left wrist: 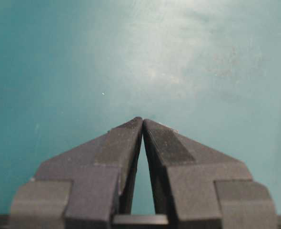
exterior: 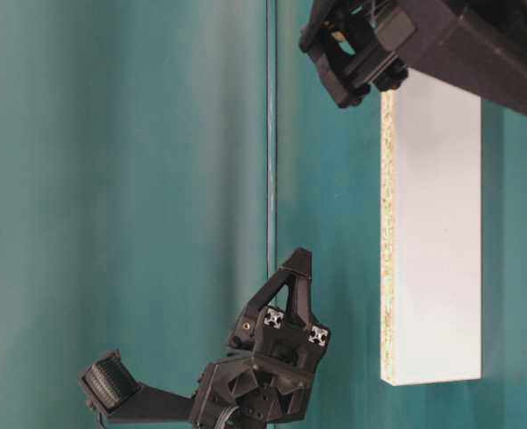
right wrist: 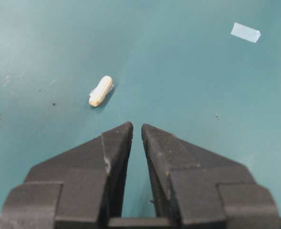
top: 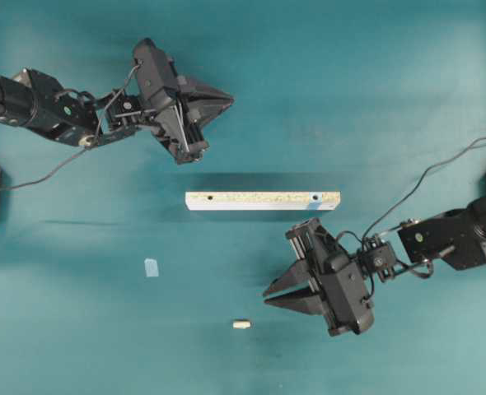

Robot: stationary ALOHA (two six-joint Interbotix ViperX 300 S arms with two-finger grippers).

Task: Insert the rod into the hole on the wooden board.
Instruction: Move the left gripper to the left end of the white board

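Observation:
The wooden board [top: 259, 200] lies flat across the middle of the teal table, and its white edge also shows in the table-level view [exterior: 433, 232]. The hole [top: 315, 197] with the light-blue ring is near its right end; a plain dark hole [top: 210, 197] is near its left end. The rod [top: 241, 324] lies loose on the table in front of the board. My right gripper [top: 267, 298] hovers just right of it, empty, jaws a narrow gap apart; the rod [right wrist: 101, 90] lies ahead and left of the gripper [right wrist: 136, 126]. My left gripper [top: 231, 100] is shut and empty behind the board [left wrist: 143, 119].
A small pale-blue tape square [top: 151, 267] lies left of the rod, also visible in the right wrist view [right wrist: 245, 32]. Silver-grey mounts stand at the table's left and right edges.

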